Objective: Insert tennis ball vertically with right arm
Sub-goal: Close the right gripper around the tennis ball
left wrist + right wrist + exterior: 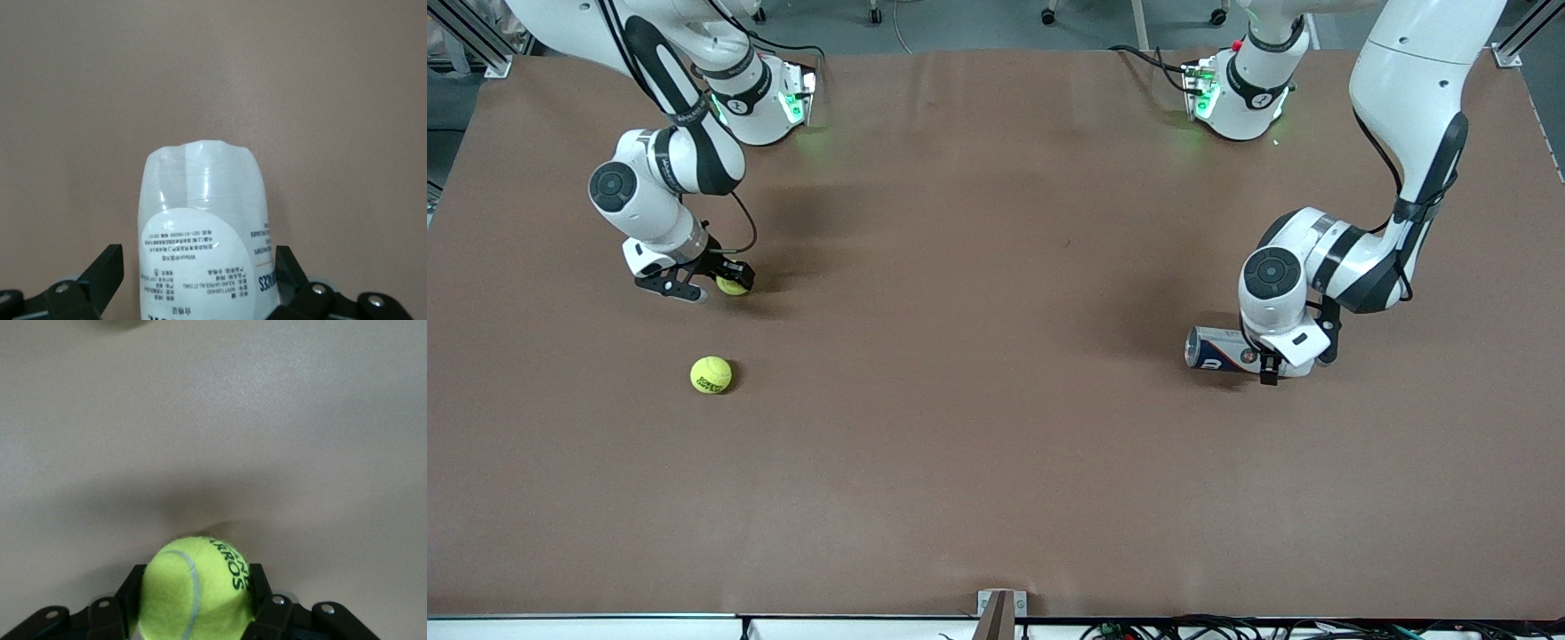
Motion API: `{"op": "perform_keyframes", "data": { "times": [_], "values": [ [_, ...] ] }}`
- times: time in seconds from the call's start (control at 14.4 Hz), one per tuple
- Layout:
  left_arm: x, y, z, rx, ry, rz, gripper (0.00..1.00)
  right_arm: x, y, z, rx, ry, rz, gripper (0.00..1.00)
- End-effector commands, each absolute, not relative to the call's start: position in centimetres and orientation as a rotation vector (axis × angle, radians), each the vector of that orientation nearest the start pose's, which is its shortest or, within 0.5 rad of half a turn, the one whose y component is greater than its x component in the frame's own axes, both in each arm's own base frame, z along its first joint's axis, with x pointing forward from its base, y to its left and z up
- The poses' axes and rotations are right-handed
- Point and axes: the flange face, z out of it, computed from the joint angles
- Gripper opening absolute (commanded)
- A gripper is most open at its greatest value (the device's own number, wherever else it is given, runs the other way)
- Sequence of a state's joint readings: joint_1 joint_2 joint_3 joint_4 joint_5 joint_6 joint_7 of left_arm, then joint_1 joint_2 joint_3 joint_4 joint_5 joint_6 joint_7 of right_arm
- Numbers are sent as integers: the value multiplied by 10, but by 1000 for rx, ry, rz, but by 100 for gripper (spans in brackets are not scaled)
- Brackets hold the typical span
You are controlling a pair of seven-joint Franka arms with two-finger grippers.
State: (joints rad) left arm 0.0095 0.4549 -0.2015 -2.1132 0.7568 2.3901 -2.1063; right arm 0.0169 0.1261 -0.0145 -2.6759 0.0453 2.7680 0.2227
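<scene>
The task is sitting at its opening stage: the ball is being grasped, and everything after that is left to do.

The right arm's black two-finger gripper (713, 286) is reaching down to the brown bench (996, 427) at about ten o'clock in the front view, toward the right arm's end. In the right wrist view its fingers (130, 597) are pressing in on both flanks of a fuzzy yellow-green tennis ball with black lettering (197, 590), so the gripper is closing on that ball (732, 285). The ball appears to be resting on the bench, not lifted, though the front view is too small there to be sure.

A second yellow-green tennis ball (711, 374) is lying loose on the bench, nearer the front camera than the gripped one and well apart from it, untouched.

The clear plastic cylindrical ball can with a white printed label (1218, 348) is lying on its side at about three o'clock, toward the left arm's end. The left arm's black two-finger gripper (1272, 364) is hanging over it with its fingers (100, 277) spread wide on either side of the can (200, 233), apparently not squeezing it.

What is left, as I judge it: lifting the ball, getting the can upright with its mouth up, carrying the ball across the bench above it, and lowering it straight down inside.
</scene>
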Motion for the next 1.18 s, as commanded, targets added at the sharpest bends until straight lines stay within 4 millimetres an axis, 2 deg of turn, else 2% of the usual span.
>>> {"op": "perform_keyframes", "data": {
  "times": [0.0,0.07,0.14,0.35,0.48,0.55,0.83,1.11],
  "values": [
    [554,-100,186,-2245,-1733,-438,96,415,2,201,-3095,431,111,1],
    [554,-96,185,-2241,-1730,-443,95,423,3,210,-3092,434,124,1],
    [556,-90,185,-2235,-1732,-447,88,430,3,223,-3088,446,127,1],
    [557,-91,185,-2238,-1734,-448,70,460,8,267,-3071,527,201,1],
    [558,-92,188,-2240,-1736,-454,69,481,16,297,-3060,573,237,1],
    [562,-92,193,-2242,-1745,-464,69,491,27,311,-3039,599,248,1],
    [569,-103,208,-2245,-1806,-459,69,515,55,350,-2970,714,231,1],
    [577,-132,242,-2248,-1969,-394,68,523,98,369,-2931,832,195,1]
  ]
}}
